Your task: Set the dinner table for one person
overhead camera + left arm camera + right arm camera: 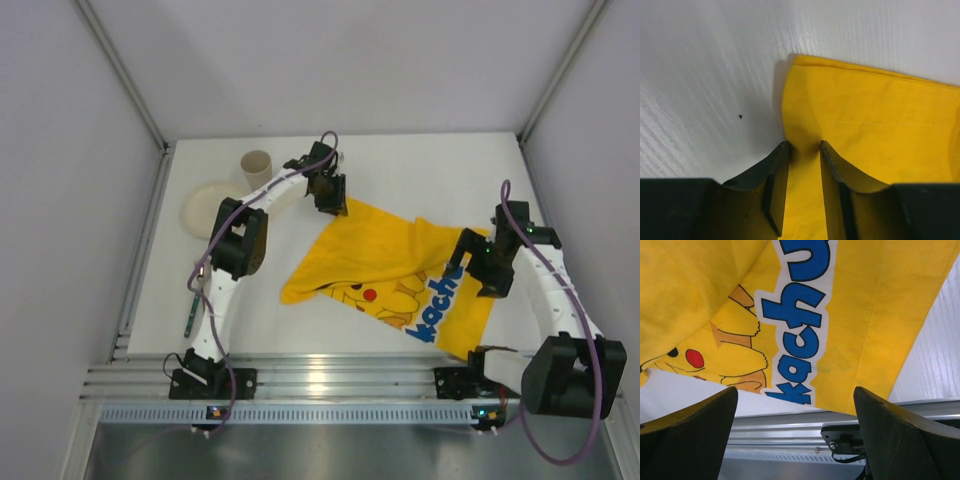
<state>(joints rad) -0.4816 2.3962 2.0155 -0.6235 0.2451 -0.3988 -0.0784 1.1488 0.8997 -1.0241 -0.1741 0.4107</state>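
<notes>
**Item count and jaw state**

The tabletop carries one yellow mat, crumpled at centre; one cup and one plate at the far left; one dark utensil near the left edge. The left gripper has its jaws narrowed around the mat's far corner. The right gripper hovers above the mat's printed end, jaws fully spread, holding nothing.

Table: matt white, fine ribbed texture seen close up. Rail: slotted aluminium, brushed, reflective. Cloth: yellow woven fabric, matt, creased, hemmed edge, printed cartoon and blue lettering. Cup and plate: cream, matt. Left gripper fingers: black plastic, slight sheen.
</notes>
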